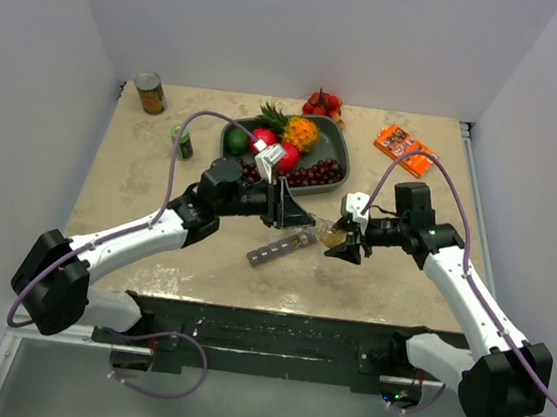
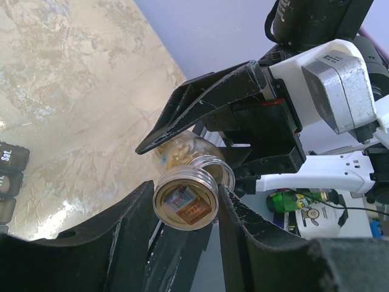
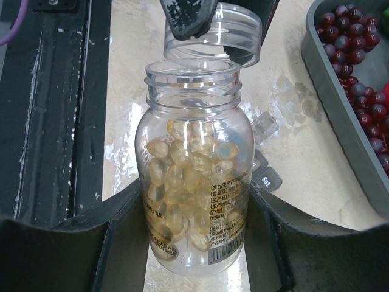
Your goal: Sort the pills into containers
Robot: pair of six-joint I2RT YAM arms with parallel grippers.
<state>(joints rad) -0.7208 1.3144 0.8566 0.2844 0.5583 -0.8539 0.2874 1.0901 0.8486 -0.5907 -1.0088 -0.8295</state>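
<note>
Left gripper (image 2: 185, 196): mine, closed hard on the cap (image 2: 186, 205), with a finger on each side of its rim.
Right gripper (image 3: 194, 204): mine, clamped round the bottle (image 3: 194, 176) at label height, a finger on either flank.
Cap: off the threads and held just beyond the bottle mouth, with a gap showing between them.
Bottle: mouth open and facing my left gripper. I cannot fix its exact tilt from these views.
Pills (image 3: 182, 161): yellow softgels, most inside the bottle, some in compartments of the dark strip. I see none on the table (image 1: 122, 171).
Containers (image 1: 276, 250): a dark strip lying flat on the table, below and between my two grippers and near the tray (image 1: 344, 176). I cannot tell whether the compartment lids are open.
Step in hand: recapping, with the cap not yet back on the bottle. Dispensing has already taken place.
Next move: put the cap back on the bottle mouth with the left and screw it on.
Requirement: a lid must be up before any pour.
Risk: the mouth is wide and the compartments small, so a quick tip would likely scatter softgels over the table.
</note>
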